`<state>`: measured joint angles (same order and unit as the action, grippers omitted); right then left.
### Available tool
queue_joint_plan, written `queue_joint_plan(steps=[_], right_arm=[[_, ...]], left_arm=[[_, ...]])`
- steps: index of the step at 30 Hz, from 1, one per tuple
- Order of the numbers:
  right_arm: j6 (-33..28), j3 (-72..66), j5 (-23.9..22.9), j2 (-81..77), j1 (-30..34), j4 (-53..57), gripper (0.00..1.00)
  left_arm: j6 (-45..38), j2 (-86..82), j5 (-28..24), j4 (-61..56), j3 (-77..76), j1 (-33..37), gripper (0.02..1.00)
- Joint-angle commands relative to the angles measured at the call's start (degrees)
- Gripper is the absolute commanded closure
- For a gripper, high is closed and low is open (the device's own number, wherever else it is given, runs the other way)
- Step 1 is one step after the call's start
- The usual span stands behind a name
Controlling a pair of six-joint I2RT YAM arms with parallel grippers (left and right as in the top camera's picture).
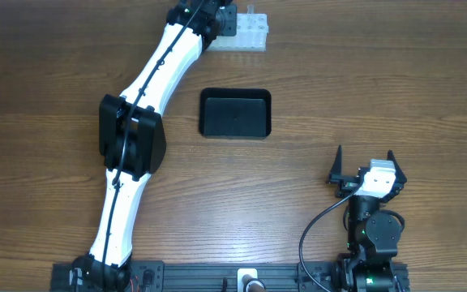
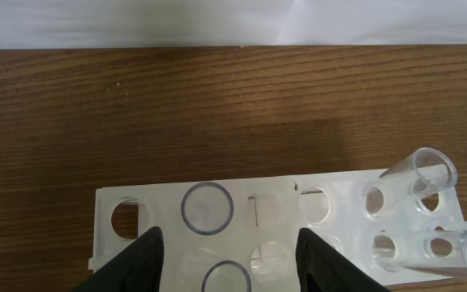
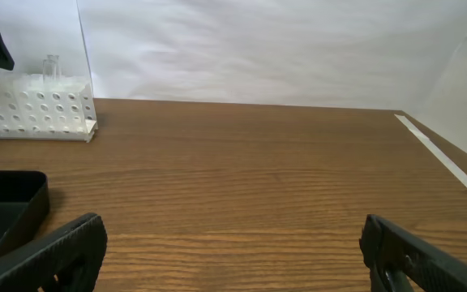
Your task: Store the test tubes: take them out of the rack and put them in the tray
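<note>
Clear round test tubes [image 2: 207,207] stand in a white perforated rack [image 2: 160,201].

No readable text, number, label or sign is showing in any view. The white rack [image 1: 250,36], the black tray [image 1: 235,115] and the wooden bench [image 1: 396,81] are presenting plain surfaces with no legible marking, as far as can be told.
</note>
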<state>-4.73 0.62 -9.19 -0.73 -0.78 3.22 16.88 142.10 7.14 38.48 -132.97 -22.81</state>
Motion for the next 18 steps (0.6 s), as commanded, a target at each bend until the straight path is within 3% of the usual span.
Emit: queue_joint_plan(steps=[1, 13, 18], right_arm=[[-0.07, -0.31, -0.15, 0.46, 0.37, 0.24, 0.007], [-0.07, -0.31, -0.15, 0.46, 0.37, 0.24, 0.007], [-0.07, -0.31, -0.15, 0.46, 0.37, 0.22, 0.007]], left_arm=[[-0.61, 0.57, 0.48, -0.15, -1.42, 0.04, 0.542], [-0.59, 0.57, 0.48, -0.15, -1.42, 0.07, 0.759], [-0.57, 0.57, 0.48, -0.13, -1.42, 0.07, 0.794]])
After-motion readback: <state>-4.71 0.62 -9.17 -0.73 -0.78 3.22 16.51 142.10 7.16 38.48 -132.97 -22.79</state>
